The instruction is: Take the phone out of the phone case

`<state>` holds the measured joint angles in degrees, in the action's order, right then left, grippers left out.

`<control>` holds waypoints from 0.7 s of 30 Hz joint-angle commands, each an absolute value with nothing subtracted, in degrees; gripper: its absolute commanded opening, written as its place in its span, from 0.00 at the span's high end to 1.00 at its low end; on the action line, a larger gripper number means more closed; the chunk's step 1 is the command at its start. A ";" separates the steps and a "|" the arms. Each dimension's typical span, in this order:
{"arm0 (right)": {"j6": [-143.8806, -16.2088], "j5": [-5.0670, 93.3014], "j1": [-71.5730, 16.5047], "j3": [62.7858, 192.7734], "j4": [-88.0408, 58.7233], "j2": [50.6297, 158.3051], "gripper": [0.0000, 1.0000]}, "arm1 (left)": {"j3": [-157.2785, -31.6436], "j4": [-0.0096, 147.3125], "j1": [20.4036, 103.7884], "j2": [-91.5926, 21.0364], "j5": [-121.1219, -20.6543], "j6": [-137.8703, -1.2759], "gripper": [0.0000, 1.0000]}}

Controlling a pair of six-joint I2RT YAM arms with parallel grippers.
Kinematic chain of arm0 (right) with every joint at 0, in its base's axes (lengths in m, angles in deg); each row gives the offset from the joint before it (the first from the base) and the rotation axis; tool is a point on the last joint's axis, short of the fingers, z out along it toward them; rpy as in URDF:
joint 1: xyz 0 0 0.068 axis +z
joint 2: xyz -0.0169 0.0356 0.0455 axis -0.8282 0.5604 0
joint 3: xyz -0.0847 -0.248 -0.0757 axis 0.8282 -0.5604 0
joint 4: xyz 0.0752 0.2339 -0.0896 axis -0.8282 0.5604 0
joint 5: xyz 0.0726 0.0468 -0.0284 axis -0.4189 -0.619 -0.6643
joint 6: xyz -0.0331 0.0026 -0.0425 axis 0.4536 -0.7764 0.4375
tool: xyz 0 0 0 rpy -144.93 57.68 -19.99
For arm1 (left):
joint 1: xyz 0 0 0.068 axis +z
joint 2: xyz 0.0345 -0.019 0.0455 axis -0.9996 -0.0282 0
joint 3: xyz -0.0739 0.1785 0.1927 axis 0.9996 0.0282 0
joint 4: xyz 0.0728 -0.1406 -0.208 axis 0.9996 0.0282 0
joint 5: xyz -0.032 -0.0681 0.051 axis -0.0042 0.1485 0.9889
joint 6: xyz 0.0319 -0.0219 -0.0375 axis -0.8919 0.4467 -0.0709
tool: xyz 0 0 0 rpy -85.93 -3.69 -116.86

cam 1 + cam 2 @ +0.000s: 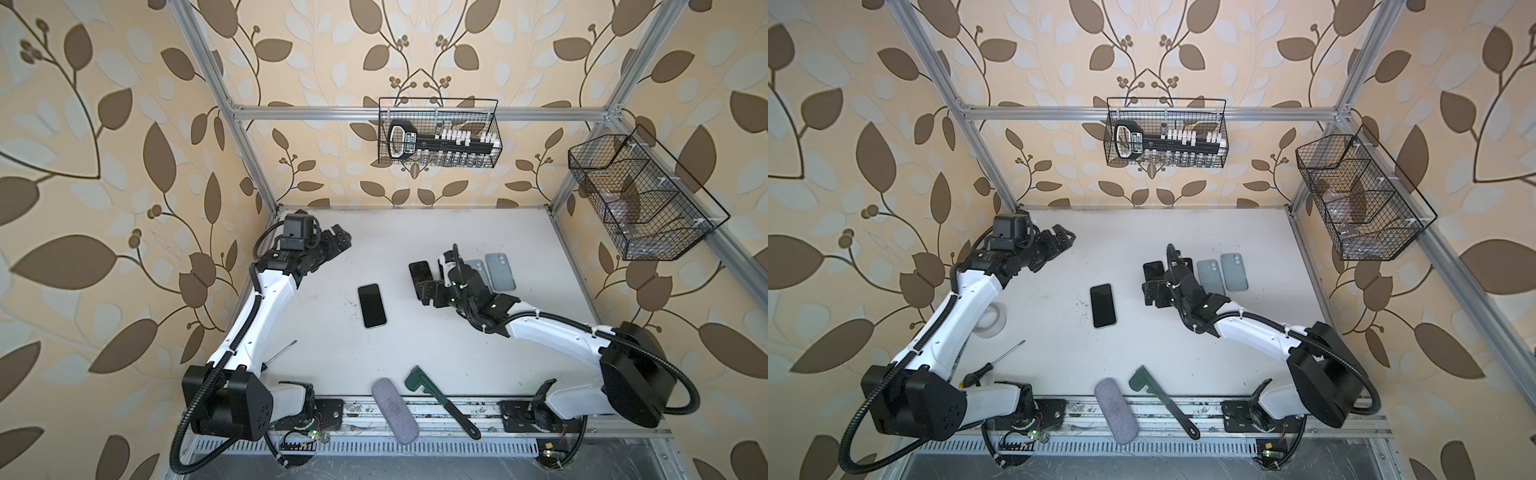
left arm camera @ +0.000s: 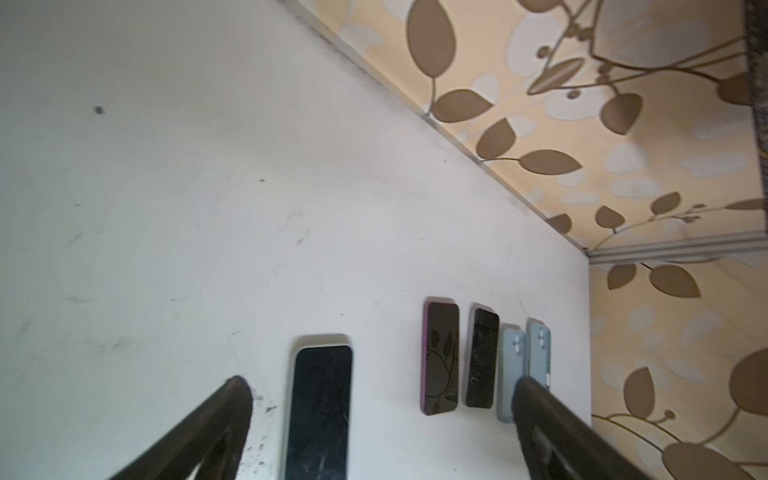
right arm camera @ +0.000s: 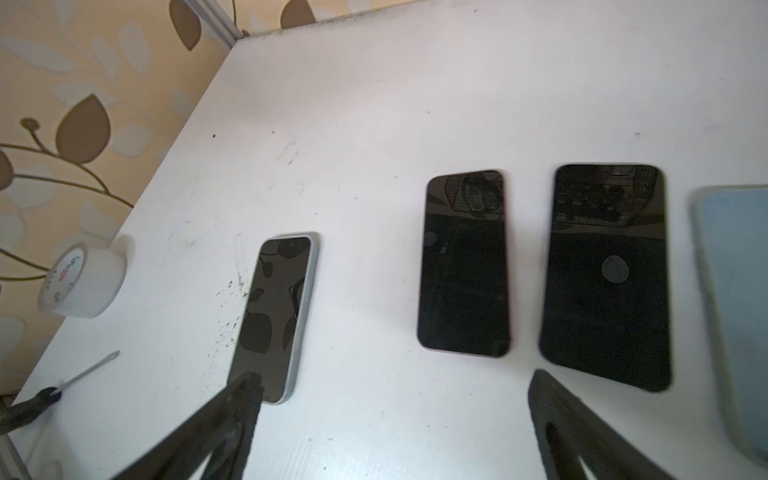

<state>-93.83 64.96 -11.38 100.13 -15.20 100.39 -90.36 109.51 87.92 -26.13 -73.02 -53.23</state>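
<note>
Phone [image 1: 372,305] lying screen-up, centre of worktop [image 1: 415,232], sitting inside pale case [image 3: 314,257], apart from right-hand row, giving tools room. Left tool [image 1: 341,240] hanging far left, released, empty; right tool [image 1: 424,291] hovering by bare phones [image 3: 463,266], released, empty.

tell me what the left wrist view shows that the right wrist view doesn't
Only the left wrist view: the blue case nearest the side wall. Only the right wrist view: the tape roll and the screwdriver. Both: the phone in its pale case, the purple-edged phone, the black phone, and the other blue case, cut off at the right wrist view's edge.
</note>
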 commanded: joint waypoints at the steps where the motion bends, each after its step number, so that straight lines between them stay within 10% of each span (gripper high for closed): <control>1: -94.54 70.25 -6.90 106.01 -10.28 105.75 0.00 | -90.86 113.90 91.94 -26.17 -74.07 -58.22 0.01; 21: -100.80 70.91 4.42 137.01 6.12 136.72 0.00 | -86.80 113.04 101.61 -24.94 -80.88 -56.49 0.01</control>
<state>-99.51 70.20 4.29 134.62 2.51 134.70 -87.15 113.62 101.07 -26.26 -78.47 -56.18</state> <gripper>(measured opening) 0.998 0.987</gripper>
